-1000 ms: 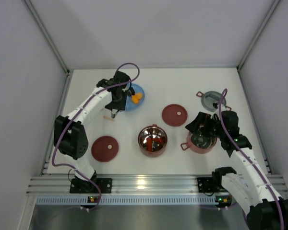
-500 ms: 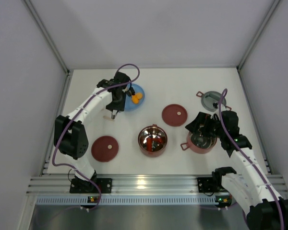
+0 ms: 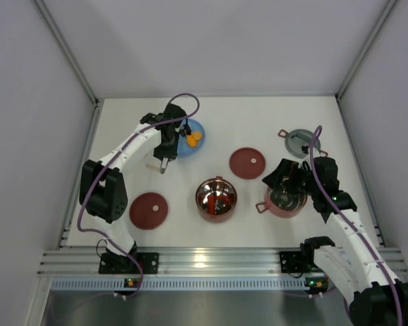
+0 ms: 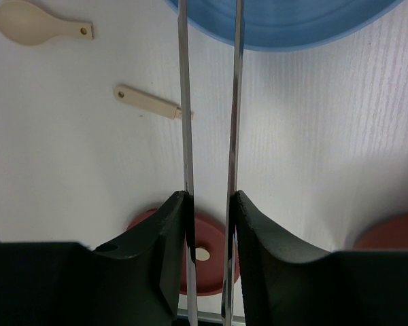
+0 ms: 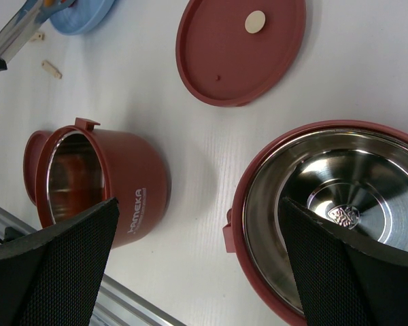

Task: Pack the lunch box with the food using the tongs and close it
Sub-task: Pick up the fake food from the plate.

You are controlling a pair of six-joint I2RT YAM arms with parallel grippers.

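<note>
- Left gripper has edged nearer, jaws clamped on the tongs reaching over the blue plate.
- Right gripper hovers above a red bowl, jaws apart.

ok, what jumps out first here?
The left gripper clamps long silver tongs running out over the blue plate with orange food, far left. The right gripper stands wide open at an empty steel-lined bowl; the centre bowl shows red inside.

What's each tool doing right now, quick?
Left tool: closed on the long, thin silver metal tongs.
Right tool: open, holding nothing, over the dusty-red round bowl with a steel inside.
</note>
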